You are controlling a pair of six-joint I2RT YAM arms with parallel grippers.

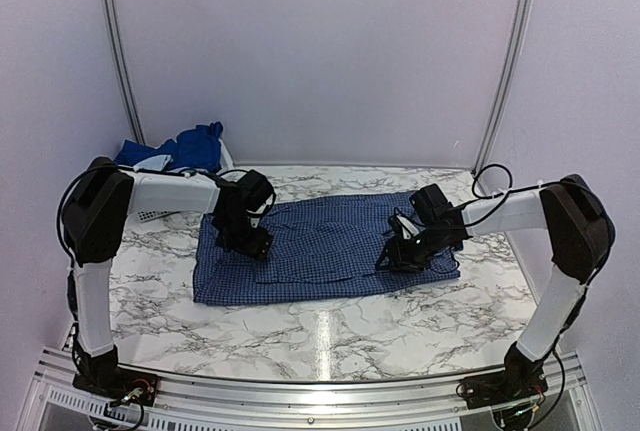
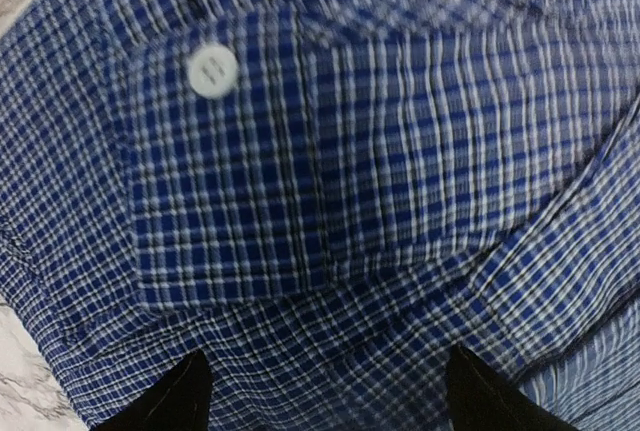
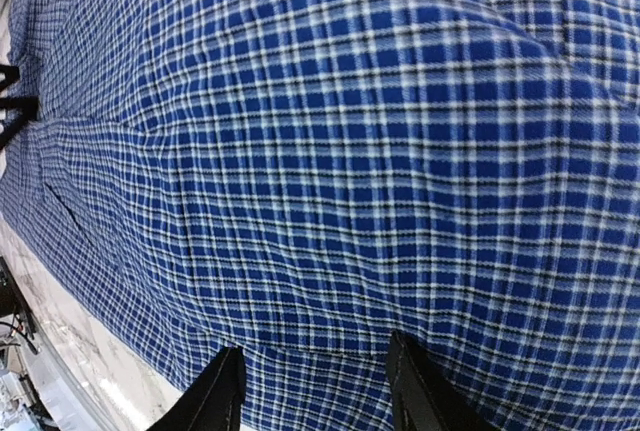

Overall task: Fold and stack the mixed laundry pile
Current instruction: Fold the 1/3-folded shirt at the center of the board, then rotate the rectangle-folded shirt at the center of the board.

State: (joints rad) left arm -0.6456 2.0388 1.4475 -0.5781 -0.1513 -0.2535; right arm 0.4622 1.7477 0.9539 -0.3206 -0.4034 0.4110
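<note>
Lying flat: checked shirt, marble table around.

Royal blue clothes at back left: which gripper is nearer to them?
Left. The left gripper is over the left end of the checked shirt, near the royal blue clothes; the right gripper is over its right end.

Navy small-check shirt, grey-veined table

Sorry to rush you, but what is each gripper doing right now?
Left gripper: open above the checked button-up shirt, holding nothing.
Right gripper: fingers apart at the shirt; whether it grips fabric cannot be told.
</note>
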